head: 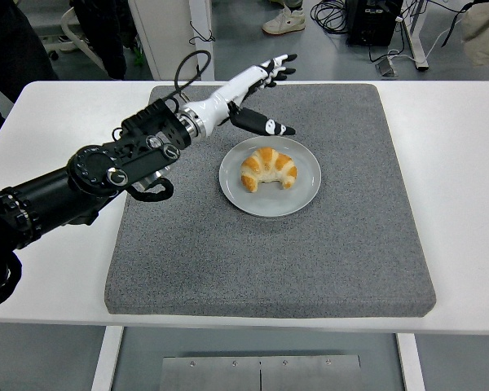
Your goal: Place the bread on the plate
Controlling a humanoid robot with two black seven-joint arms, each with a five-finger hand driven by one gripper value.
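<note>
1. One bread (268,169), a croissant, curves in a crescent with both tips pointing toward the table's near edge; its crust is golden brown with paler cream bands across the ridges.
2. It lies on the plate (303,198), slightly left of the middle, and is the only thing the plate holds.
3. The plate is round and pale grey, sitting on a dark grey mat (269,261) that covers the middle of the white table (464,163).
4. The left hand (257,94) hovers just beyond the plate's far-left rim, its fingers (282,63) spread and holding nothing, the thumb stretched out over the rim, apart from the bread.
5. A person's shoe (284,20) shows on the floor beyond the table.
</note>
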